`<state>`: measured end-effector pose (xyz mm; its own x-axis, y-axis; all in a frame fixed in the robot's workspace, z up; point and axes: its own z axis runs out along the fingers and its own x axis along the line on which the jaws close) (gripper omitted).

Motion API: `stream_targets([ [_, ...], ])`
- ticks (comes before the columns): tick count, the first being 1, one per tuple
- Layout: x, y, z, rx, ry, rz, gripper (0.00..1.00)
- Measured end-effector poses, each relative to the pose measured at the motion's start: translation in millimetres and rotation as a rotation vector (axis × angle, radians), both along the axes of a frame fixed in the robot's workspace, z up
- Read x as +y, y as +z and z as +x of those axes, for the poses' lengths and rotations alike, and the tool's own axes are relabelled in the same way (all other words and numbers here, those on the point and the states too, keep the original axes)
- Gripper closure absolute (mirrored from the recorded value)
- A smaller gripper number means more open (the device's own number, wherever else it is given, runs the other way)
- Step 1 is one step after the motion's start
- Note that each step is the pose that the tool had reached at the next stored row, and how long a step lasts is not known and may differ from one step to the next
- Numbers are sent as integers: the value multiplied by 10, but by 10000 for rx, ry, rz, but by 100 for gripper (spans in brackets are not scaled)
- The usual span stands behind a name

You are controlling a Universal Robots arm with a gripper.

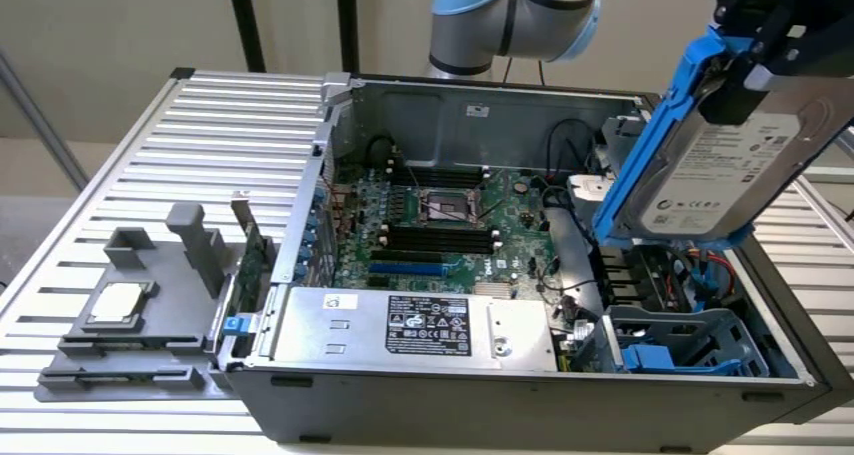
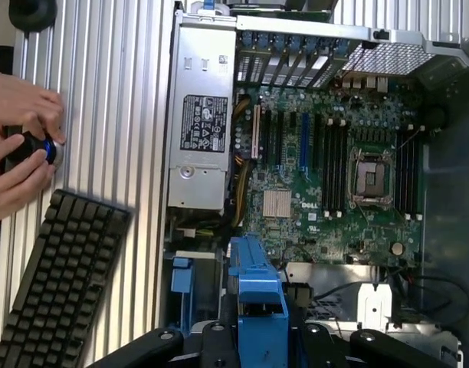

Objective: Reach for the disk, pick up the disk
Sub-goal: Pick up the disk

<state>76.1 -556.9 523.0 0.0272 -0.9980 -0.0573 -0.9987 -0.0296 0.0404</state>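
Observation:
The disk (image 1: 727,165), a silver-grey hard drive with a white barcode label and blue carrier rails, hangs tilted in the air above the drive bay (image 1: 681,340) at the exterior view's right. My black gripper (image 1: 763,60) is shut on the disk's upper end, and the disk is clear of the case. In the wrist view the blue rail of the disk (image 2: 257,295) runs edge-on between my black fingers (image 2: 215,341), with the open computer below.
The open computer case (image 1: 534,395) holds a motherboard (image 1: 441,225) and a silver power supply box (image 1: 414,325) with a black label. A grey fixture (image 1: 134,315) with a small square chip (image 1: 118,300) lies beside the case. A person's hands (image 2: 20,146) and a keyboard (image 2: 58,284) rest nearby.

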Motion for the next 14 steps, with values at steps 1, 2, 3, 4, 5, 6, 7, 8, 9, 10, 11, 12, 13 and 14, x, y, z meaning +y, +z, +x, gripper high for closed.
stream_targets([
  [1, -15, -1, 31, -1, 0, 8, 67],
  [2, -30, -2, 61, -1, -1, 15, 67],
  [3, -46, -3, 90, -2, 0, 22, 67],
  [4, -62, -4, 119, -2, 0, 26, 67],
  [5, -80, -6, 149, -2, 0, 32, 67],
  [6, -96, -8, 175, -2, -1, 36, 67],
  [7, -114, -11, 201, -2, -1, 39, 67],
  [8, -132, -13, 224, -3, -1, 41, 67],
  [9, -152, -17, 247, -3, 0, 43, 67],
  [10, -173, -20, 269, -3, 0, 43, 67],
  [11, -194, -24, 289, -3, 0, 43, 67],
  [12, -217, -28, 308, -3, 0, 43, 67],
  [13, -242, -33, 329, -3, 0, 44, 67],
  [14, -263, -37, 346, -3, 0, 44, 67],
])
